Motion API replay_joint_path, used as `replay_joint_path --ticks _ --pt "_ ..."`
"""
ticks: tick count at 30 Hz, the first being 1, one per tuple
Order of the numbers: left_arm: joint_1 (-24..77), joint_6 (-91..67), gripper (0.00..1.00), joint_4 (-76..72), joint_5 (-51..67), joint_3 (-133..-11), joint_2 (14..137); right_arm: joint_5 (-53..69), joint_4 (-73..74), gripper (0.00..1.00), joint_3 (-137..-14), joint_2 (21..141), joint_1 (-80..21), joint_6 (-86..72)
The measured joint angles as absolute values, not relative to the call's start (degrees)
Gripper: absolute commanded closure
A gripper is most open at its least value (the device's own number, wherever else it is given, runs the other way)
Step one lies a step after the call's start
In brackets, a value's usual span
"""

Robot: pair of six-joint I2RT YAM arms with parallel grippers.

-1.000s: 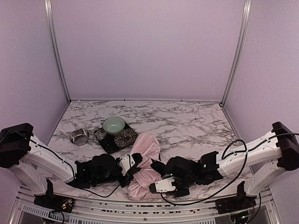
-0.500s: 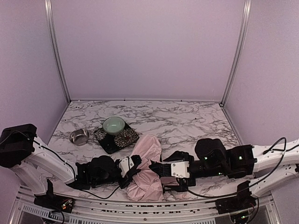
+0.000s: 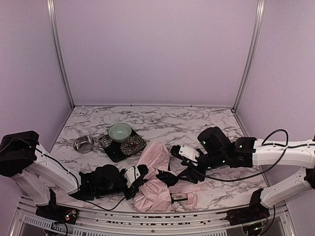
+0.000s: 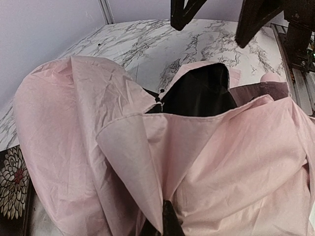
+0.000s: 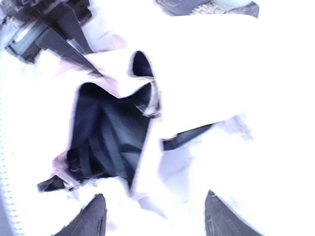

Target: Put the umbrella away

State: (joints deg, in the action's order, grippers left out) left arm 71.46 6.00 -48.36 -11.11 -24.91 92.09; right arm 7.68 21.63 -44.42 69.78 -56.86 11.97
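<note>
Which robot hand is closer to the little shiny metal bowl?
Left. The left gripper sits front-right of the small round steel bowl, at the left side of the pale pink folding umbrella; the right gripper is across the umbrella, farther right.

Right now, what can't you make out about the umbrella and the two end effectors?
Left end effector: fingertips buried in umbrella fabric, top and left wrist views.
Umbrella folds: washed out and blurred, right wrist view.
Right end effector: cut off by top edge, left wrist view.
</note>
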Motion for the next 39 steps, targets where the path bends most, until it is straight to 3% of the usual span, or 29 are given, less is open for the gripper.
replay_joint_path --ticks 4,15,17,20,24,25,32,39 --pt "71.5 6.0 1.00 -48.6 -11.7 -24.4 92.1 15.9 24.7 0.25 -46.3 70.8 -56.4 9.0" --pt "71.5 6.0 1.00 -49.1 -12.7 -23.2 91.6 23.7 27.9 0.31 -48.4 85.2 -56.4 10.0" --pt "71.5 6.0 1.00 -49.1 -12.7 -22.9 91.5 23.7 27.7 0.40 -48.4 85.9 -56.4 10.6" --pt "71.5 5.8 1.00 -49.3 -13.0 -22.7 91.3 23.7 26.4 0.68 -48.4 85.9 -56.4 11.6" --pt "71.5 5.6 1.00 -49.3 -13.2 -22.6 91.2 23.7 24.9 0.97 -48.4 85.9 -56.4 13.0" --pt "71.4 5.5 1.00 -49.3 -13.3 -22.6 91.3 24.0 24.7 1.00 -48.4 85.8 -56.4 13.3" --pt "70.2 4.2 1.00 -49.3 -15.0 -22.7 91.5 22.8 25.8 1.00 -50.6 85.6 -56.3 15.0" --pt "66.4 2.9 1.00 -47.5 -22.3 -28.6 96.4 9.3 31.0 1.00 -61.4 85.5 -56.2 15.2"
